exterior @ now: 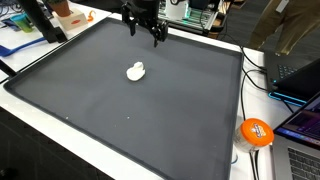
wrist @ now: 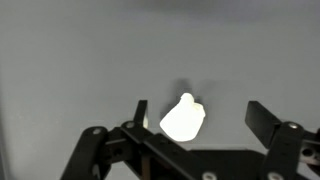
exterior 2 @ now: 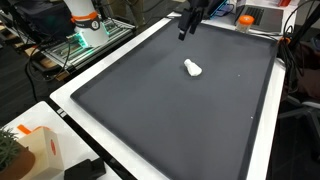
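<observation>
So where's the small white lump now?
In both exterior views the small white lump lies near the middle of the dark grey mat, below and apart from the black claw.

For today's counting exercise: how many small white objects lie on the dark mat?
1. The white object lies alone near the middle of the dark mat, apart from the open gripper. Nothing seems hidden.

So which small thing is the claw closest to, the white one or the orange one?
The white lump, alone on the dark mat near the open gripper. The orange-lidded jar sits off the mat, far to the side.
</observation>
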Action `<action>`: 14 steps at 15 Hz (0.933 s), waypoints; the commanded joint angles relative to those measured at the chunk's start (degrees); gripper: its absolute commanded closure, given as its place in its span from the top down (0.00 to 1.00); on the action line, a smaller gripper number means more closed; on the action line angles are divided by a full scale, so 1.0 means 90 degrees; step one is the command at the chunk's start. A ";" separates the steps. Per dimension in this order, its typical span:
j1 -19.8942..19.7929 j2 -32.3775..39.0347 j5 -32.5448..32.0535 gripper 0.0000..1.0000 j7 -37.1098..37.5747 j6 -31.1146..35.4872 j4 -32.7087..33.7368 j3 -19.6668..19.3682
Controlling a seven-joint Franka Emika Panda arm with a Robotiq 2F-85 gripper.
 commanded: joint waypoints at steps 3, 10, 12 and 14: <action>-0.0424 -0.1200 0.1316 1.00 0.0103 0.1369 -0.1348 0.0270; -0.0406 -0.1136 0.0547 1.00 0.0502 0.1396 -0.1077 0.0289; -0.0376 -0.0674 0.0865 1.00 0.0339 0.0953 -0.0290 0.0374; -0.0344 -0.0422 0.0773 1.00 0.0022 -0.0176 0.0392 0.0432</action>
